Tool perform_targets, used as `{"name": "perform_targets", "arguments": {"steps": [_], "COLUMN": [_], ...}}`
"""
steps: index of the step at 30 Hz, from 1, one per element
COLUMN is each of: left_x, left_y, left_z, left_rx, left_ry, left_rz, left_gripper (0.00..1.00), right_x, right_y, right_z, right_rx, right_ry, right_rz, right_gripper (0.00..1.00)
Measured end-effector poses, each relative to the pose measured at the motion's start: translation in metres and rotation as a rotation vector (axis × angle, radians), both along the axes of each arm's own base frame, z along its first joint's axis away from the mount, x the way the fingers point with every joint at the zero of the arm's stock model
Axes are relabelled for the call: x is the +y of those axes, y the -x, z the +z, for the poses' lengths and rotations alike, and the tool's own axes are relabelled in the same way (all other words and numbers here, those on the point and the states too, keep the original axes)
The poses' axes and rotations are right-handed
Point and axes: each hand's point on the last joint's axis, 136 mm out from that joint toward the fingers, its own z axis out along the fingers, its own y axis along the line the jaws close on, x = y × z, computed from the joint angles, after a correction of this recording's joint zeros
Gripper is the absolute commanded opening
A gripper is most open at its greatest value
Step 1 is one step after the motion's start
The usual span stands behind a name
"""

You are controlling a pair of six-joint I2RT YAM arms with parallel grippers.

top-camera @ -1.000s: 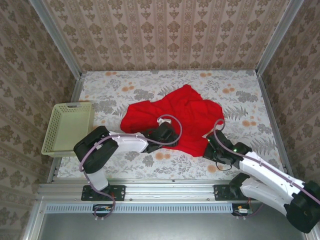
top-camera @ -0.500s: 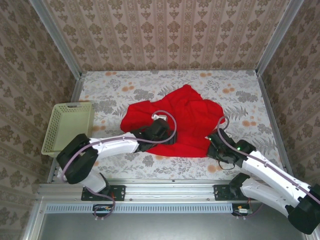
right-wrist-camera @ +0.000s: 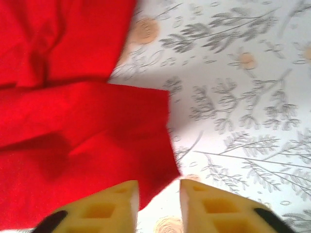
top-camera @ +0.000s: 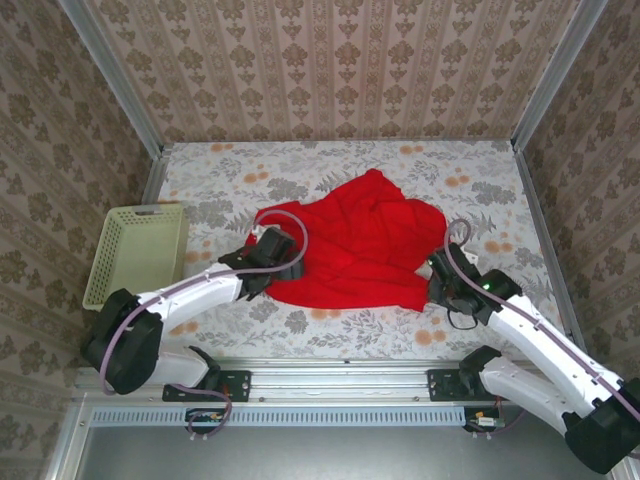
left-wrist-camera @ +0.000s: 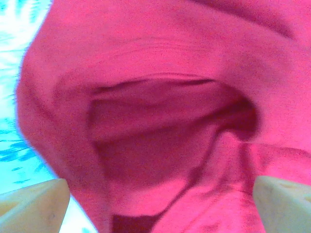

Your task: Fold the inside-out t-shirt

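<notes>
Left claw [left-wrist-camera: 158, 201] spread wide over red t-shirt [top-camera: 360, 240]; right claw [right-wrist-camera: 158, 194] parted beside shirt corner.

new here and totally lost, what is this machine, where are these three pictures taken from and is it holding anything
These are two robot arms bolted at the near edge of a flowered table. The wide picture looks down from above and behind them: a red t-shirt lies crumpled on the table, a pale basket at the left. The other two pictures come from cameras on the wrists. The left pincer stands wide open over the shirt; the right pincer is slightly open beside the shirt's corner. Neither holds anything.
</notes>
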Motion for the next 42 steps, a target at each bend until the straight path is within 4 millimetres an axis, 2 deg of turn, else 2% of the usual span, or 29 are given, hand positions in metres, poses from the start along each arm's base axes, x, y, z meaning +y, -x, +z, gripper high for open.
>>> {"name": "perform_targets", "arguments": {"steps": [3,5,8,11,15,18,20,22,24,26,28,33,34,36,38,40,42], "left_x": [0.025,0.042,0.062,0.073,0.068,0.054,0.045,0.036,0.025,0.012,-0.008,-0.081,-0.094,-0.119,-0.135,-0.142,-0.141], "left_y": [-0.003,-0.008,-0.023,-0.046,-0.086,-0.100,-0.096,-0.094,-0.088,-0.076,-0.053,0.034,0.049,0.075,0.090,0.093,0.086], "left_z": [-0.005,-0.008,-0.013,-0.020,-0.033,-0.048,-0.054,-0.054,-0.056,-0.055,-0.056,-0.056,-0.055,-0.053,-0.049,-0.040,-0.024], "left_rx": [0.032,0.057,0.090,0.126,0.176,0.211,0.235,0.238,0.242,0.241,0.249,0.275,0.282,0.290,0.286,0.270,0.231], "left_ry": [-0.041,-0.060,-0.085,-0.095,-0.079,-0.050,-0.029,-0.009,0.003,0.021,0.031,0.063,0.072,0.092,0.106,0.123,0.154], "left_rz": [0.063,0.110,0.171,0.204,0.196,0.148,0.121,0.094,0.065,0.041,-0.002,-0.191,-0.224,-0.293,-0.330,-0.344,-0.329], "left_gripper": [1.00,1.00,0.99,0.96,0.80,0.64,0.56,0.48,0.37,0.33,0.31,0.31,0.34,0.49,0.59,0.70,0.78], "right_x": [0.000,0.012,0.049,0.095,0.141,0.150,0.148,0.142,0.130,0.117,0.106,0.087,0.085,0.084,0.084,0.081,0.075], "right_y": [-0.002,-0.005,-0.015,-0.020,-0.019,-0.025,-0.036,-0.060,-0.086,-0.115,-0.143,-0.216,-0.225,-0.242,-0.247,-0.247,-0.240], "right_z": [0.003,0.004,0.002,-0.017,-0.063,-0.100,-0.100,-0.100,-0.099,-0.099,-0.099,-0.093,-0.092,-0.089,-0.085,-0.080,-0.073], "right_rx": [-0.011,-0.010,-0.004,0.038,0.166,0.266,0.285,0.266,0.258,0.242,0.228,0.170,0.162,0.148,0.146,0.145,0.137], "right_ry": [0.018,0.027,0.027,0.003,-0.012,0.001,-0.020,-0.058,-0.084,-0.089,-0.092,-0.082,-0.076,-0.061,-0.043,-0.020,0.008], "right_rz": [0.024,0.084,0.216,0.342,0.454,0.458,0.434,0.388,0.329,0.280,0.240,0.183,0.183,0.193,0.213,0.227,0.238], "right_gripper": [0.63,0.68,0.69,0.69,0.67,0.66,0.66,0.66,0.66,0.66,0.66,0.68,0.69,0.71,0.73,0.76,0.77]}}
